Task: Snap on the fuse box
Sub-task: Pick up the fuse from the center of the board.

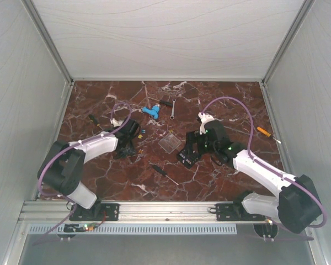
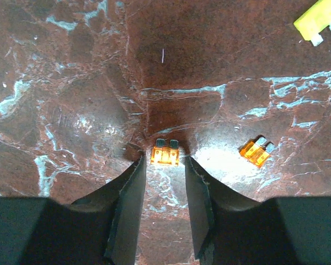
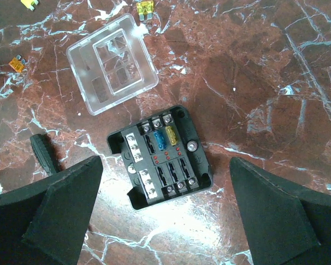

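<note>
Overhead, the fuse box [image 1: 187, 156] lies open a little right of the table's [image 1: 237, 99] middle, toward the near edge. Its clear lid [image 1: 170, 142] lies flat just beside it on the far-left side, not on it. The left claw [image 1: 127, 135] is low over the left half of the table, and the right claw [image 1: 201, 144] hangs right above the box. From the left wrist, the two fingers [image 2: 127, 193] stand only a narrow gap apart, partly open, with a small orange fuse [image 2: 165, 154] lying on the table right at their tips. I cannot tell whether either pad touches it, and nothing is lifted. A second orange fuse [image 2: 256, 152] lies nearby, and a yellow fuse [image 2: 318, 21] lies well apart. A pinch this close to the tips could flick so small a piece away or catch it crooked. From the right wrist, the fingers [image 3: 55, 215] are spread wide and hold nothing, with the box between them below. It carries one blue fuse [image 3: 158, 138] and one yellow, with the other slots bare. A screwdriver handle [image 3: 44, 154] lies near the left finger. The box sits loose on polished stone, so an off-centre press could slide it. A lid brought down skewed, or over a fuse not fully seated, would probably not click shut.
</note>
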Controlling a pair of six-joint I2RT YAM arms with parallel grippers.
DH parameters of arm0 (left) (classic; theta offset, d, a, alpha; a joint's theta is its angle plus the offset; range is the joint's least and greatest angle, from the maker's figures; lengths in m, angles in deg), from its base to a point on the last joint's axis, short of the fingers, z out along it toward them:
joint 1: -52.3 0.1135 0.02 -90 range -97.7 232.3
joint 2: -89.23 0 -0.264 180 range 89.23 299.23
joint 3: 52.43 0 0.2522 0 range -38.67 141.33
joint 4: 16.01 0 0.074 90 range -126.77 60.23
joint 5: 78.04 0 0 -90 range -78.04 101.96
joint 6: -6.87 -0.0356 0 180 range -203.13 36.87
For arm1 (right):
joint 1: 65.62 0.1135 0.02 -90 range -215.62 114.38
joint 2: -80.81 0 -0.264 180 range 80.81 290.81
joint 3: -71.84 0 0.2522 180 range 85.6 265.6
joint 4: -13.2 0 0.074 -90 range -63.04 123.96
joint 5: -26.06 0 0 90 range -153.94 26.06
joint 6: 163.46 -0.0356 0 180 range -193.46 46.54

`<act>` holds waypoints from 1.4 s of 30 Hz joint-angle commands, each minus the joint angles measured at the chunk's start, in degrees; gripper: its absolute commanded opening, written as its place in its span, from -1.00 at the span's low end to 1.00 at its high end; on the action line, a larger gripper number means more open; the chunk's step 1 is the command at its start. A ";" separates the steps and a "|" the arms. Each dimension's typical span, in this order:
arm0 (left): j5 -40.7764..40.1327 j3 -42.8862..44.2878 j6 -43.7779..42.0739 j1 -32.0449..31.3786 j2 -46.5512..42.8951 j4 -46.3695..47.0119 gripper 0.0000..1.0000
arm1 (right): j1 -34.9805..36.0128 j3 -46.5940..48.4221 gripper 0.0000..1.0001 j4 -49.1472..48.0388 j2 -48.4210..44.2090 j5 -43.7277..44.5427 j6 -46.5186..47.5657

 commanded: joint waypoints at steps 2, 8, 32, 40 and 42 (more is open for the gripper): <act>-0.46 0.02 -1.46 -0.20 3.33 0.64 -0.28 | -0.31 -0.93 0.96 -2.19 -1.82 -0.14 0.76; 0.62 1.65 -5.86 -0.19 5.55 -1.26 -0.27 | -0.36 -0.98 0.96 -2.26 -1.93 -0.11 0.85; 9.01 1.65 6.48 0.07 -4.27 0.90 -0.66 | 3.09 -3.00 0.96 -7.72 -3.04 -2.12 0.53; 16.30 0.35 19.29 0.07 -16.00 7.50 -0.74 | 7.81 -7.30 0.92 -23.74 -3.88 -4.75 -4.94; 18.20 -0.78 22.88 0.07 -18.67 10.17 -0.75 | 9.07 -9.19 0.89 -29.41 -4.32 -4.83 -6.35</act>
